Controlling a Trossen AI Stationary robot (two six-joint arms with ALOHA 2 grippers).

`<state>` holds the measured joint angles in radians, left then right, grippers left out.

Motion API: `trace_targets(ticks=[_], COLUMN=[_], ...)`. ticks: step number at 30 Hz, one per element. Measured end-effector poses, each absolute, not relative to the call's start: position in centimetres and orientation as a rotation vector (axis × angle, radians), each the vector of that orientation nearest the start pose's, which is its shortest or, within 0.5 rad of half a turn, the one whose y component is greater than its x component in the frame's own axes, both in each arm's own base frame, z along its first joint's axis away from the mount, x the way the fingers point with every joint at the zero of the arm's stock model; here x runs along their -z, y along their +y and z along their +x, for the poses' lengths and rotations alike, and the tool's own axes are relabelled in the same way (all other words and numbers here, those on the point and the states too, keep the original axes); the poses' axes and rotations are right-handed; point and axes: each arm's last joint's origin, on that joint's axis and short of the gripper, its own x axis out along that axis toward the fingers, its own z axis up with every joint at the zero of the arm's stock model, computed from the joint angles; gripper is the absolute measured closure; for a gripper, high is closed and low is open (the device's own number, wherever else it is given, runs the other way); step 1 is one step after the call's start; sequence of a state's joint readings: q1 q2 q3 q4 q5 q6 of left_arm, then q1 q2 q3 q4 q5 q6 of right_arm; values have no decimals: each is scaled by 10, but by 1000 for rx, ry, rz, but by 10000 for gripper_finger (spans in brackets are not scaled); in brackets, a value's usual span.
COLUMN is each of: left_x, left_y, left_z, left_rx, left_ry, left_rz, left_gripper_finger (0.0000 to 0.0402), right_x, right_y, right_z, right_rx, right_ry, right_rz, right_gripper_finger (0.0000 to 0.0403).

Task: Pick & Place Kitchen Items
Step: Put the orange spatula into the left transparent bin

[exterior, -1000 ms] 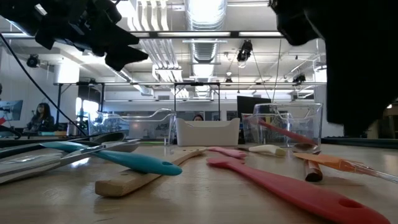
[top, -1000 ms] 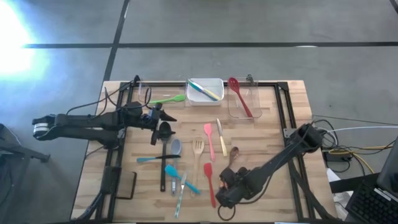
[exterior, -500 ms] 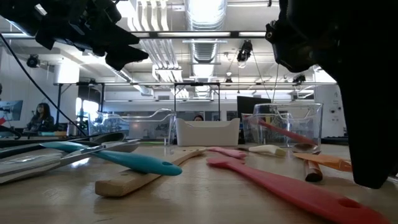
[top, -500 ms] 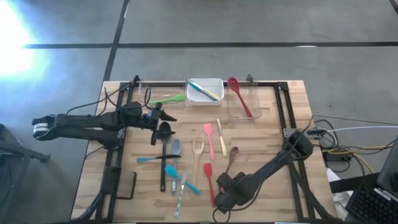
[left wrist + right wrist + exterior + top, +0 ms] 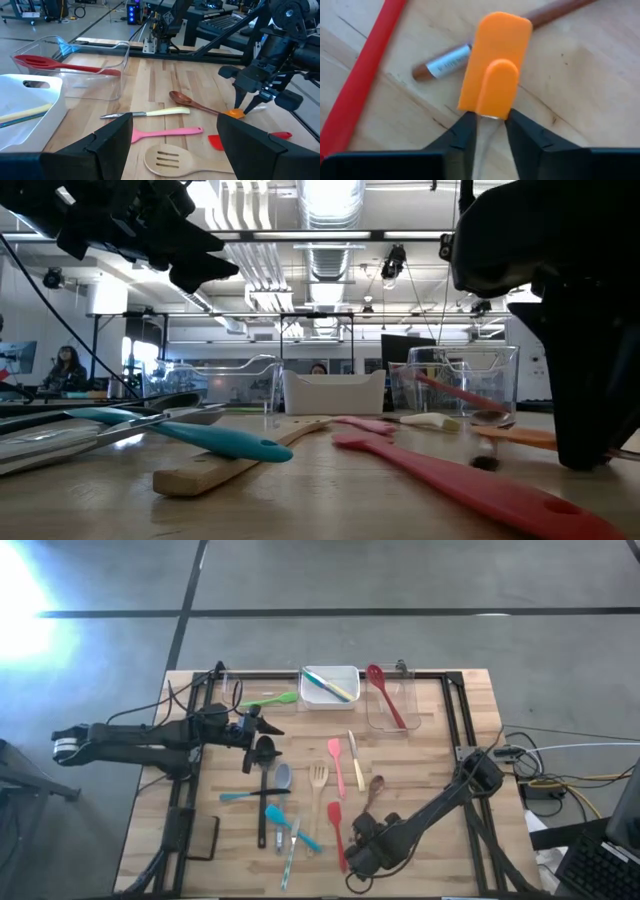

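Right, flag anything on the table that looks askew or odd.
Nothing damaged or spilled. One oddity: the orange spatula lies across the brown wooden spoon's handle, so the right gripper, fingers at its neck, is working on a stacked item.

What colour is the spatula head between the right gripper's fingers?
Orange. The spatula head sits just ahead of the right gripper; the right wrist view shows it best.

Wooden table carries scattered utensils, a white tub and a clear tub.

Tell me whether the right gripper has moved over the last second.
Yes. The right gripper has dropped toward the table in the low view, jaws now around the orange spatula.
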<state>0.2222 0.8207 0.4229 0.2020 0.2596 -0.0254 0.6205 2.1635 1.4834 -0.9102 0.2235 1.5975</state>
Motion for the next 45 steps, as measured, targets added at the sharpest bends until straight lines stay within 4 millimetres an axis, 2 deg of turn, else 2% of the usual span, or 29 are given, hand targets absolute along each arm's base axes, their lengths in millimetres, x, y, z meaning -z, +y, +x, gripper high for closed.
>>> trace_targets(ticks=[3,5,12,15,21,24,28,31,34,38,45], left_x=[-238,-238,-238,-238,-238,-238,-239,-239,-240,-243,-245], left_y=[33,33,33,33,33,33,33,33,33,33,32], left_z=[180,180,180,180,180,180,180,180,180,181,182], left_rx=[35,35,35,35,35,35,35,35,35,35,61], left_ry=[191,191,191,191,191,191,186,182,172,138,115], left_rz=[-72,-72,-72,-72,-73,-73,-71,-71,-72,-98,-119], left_gripper_finger=[111,111,111,111,111,111,111,111,111,111,111], right_x=[-119,-119,-135,-145,-185,-207,-239,-253,-266,-275,-280], right_y=[223,223,217,210,205,202,198,195,190,184,167], right_z=[323,322,313,303,285,277,268,269,275,288,307], right_rx=[825,828,868,927,968,977,920,856,793,779,799], right_ry=[1260,1267,1327,1373,1325,1193,859,638,513,381,350], right_rz=[630,628,622,584,615,615,592,523,436,313,235], right_gripper_finger=[369,387,393,393,394,394,394,394,394,394,394])
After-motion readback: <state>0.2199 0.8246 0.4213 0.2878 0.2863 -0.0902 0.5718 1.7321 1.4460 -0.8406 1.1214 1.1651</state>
